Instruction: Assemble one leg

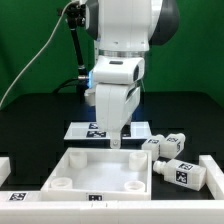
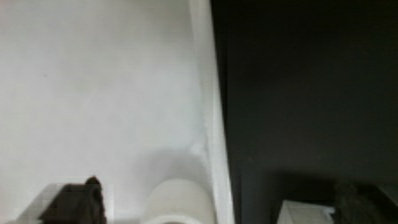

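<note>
In the exterior view, white legs with black-and-white tags lie on the black table at the right, one (image 1: 172, 143) behind another (image 1: 186, 172). The large white panel (image 1: 70, 160) with round corner sockets lies in front. My gripper (image 1: 116, 138) points straight down over the panel's far edge, to the left of the legs. In the wrist view my dark fingertips (image 2: 71, 203) stand wide apart with nothing held. The panel's surface (image 2: 98, 90) and one round socket (image 2: 178, 200) show below them. Part of a leg shows at the wrist view's bottom right.
The marker board (image 1: 90, 128) lies behind the panel, under the arm. Other white parts sit at the exterior view's left edge (image 1: 5, 165), right edge (image 1: 213, 165) and bottom left (image 1: 15, 196). A black cable hangs at the back left.
</note>
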